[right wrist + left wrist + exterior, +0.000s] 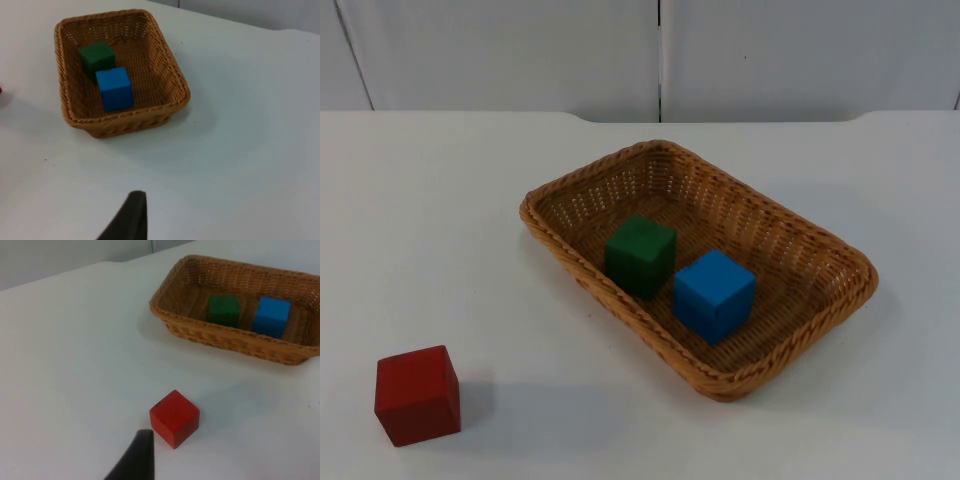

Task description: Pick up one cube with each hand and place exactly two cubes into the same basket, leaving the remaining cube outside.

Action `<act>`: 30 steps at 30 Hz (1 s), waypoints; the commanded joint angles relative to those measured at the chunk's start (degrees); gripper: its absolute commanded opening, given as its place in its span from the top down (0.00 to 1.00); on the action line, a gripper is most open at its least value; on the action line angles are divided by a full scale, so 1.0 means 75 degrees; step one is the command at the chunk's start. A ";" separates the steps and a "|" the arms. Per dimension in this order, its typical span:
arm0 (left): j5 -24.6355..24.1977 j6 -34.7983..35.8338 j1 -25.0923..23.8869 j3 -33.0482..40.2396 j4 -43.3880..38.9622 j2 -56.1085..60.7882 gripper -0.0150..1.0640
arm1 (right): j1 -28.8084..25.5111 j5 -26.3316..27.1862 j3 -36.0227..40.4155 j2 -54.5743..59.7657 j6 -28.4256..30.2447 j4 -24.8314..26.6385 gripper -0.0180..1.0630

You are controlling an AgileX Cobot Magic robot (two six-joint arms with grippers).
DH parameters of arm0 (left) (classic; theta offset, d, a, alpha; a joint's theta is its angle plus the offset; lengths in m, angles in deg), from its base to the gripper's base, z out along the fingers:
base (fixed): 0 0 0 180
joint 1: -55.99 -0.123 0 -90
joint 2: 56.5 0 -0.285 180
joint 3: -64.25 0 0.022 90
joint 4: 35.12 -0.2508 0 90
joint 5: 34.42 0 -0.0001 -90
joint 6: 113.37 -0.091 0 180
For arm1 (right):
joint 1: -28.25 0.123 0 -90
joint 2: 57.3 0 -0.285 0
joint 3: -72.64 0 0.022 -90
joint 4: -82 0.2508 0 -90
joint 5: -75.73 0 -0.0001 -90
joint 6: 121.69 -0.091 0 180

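Note:
A wicker basket [575, 272] lies at the middle of the table, and in it a green cube [640, 254] and a blue cube [714, 294] rest side by side, close together. Both cubes also appear in the left wrist view, green cube [223, 309] and blue cube [271, 316], inside the basket [225, 338]. A red cube [417, 394] sits on the table at the front left, outside the basket. My left gripper [137, 455] hovers high over the table, well away from the red cube [174, 418]. My right gripper [130, 215] waits well back from the basket [125, 122], over bare table.
The white table [440, 220] ends at a grey partition wall [520, 50] behind the basket. A sliver of the red cube [1, 91] peeks in at the edge of the right wrist view.

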 commanded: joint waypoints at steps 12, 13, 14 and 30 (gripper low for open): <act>-0.0003 0.0059 0.0046 0.0032 -0.0042 0.0030 0.01 | 0.0027 0.0095 0.0061 -0.0022 0.0032 -0.0007 0.01; -0.0003 0.0059 0.0046 0.0032 -0.0042 0.0030 0.01 | 0.0027 0.0095 0.0061 -0.0022 0.0032 -0.0007 0.01; -0.0003 0.0059 0.0046 0.0032 -0.0042 0.0030 0.01 | 0.0027 0.0095 0.0061 -0.0022 0.0032 -0.0007 0.01; -0.0003 0.0059 0.0046 0.0032 -0.0042 0.0030 0.01 | -0.0650 0.0095 0.0061 -0.0022 0.0032 0.0010 0.01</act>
